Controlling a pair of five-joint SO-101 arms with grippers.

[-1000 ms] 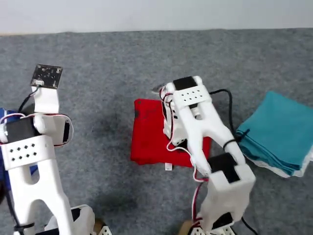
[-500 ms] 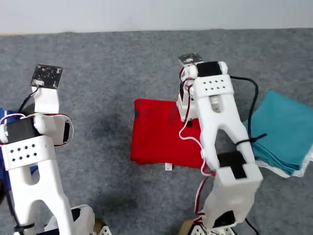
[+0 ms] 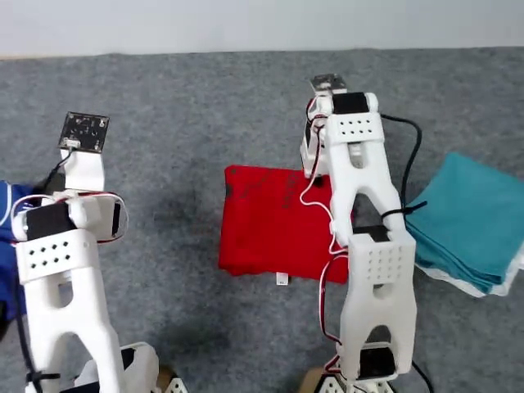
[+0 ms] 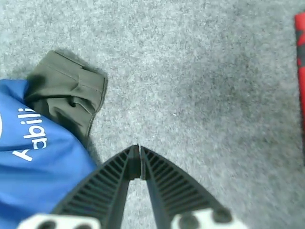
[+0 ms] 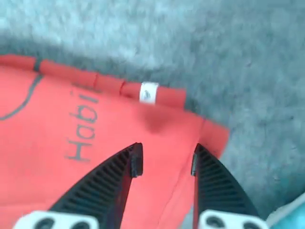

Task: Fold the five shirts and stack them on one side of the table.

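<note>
Right gripper [image 5: 166, 160]: fingers spread apart with nothing between them, hanging over red cloth; I cannot tell whether the tips touch it.
Red shirt [image 5: 71, 157]: directly under the spread fingers, near one of its corners. Its folded edge runs just beyond the fingertips and carries a small white tag [image 5: 148, 92].
Red shirt, high view: a folded rectangle [image 3: 262, 229] in the middle of the table, with the right arm's wrist above its far right corner.
Teal shirts [image 3: 467, 217]: a folded stack well apart from the right gripper, out on that arm's right side by the table's edge, with a white layer [image 3: 471, 285] showing beneath.
Left gripper [image 4: 139, 157]: fingers pressed together, pinching nothing, above bare table.
Blue shirt [image 4: 33, 162]: just beside the closed fingers, loose and unfolded, with white print. In the high view it lies at the table's left edge [image 3: 6, 270], next to the left arm.
Olive shirt [image 4: 66, 95]: near the left gripper, ahead of its tips and off to the blue shirt's side, rumpled, one end tucked under the blue cloth.
Red shirt from the left gripper: well apart, only its edge [image 4: 300, 71] in sight.
Table [image 3: 164, 131]: grey, carpet-like.
</note>
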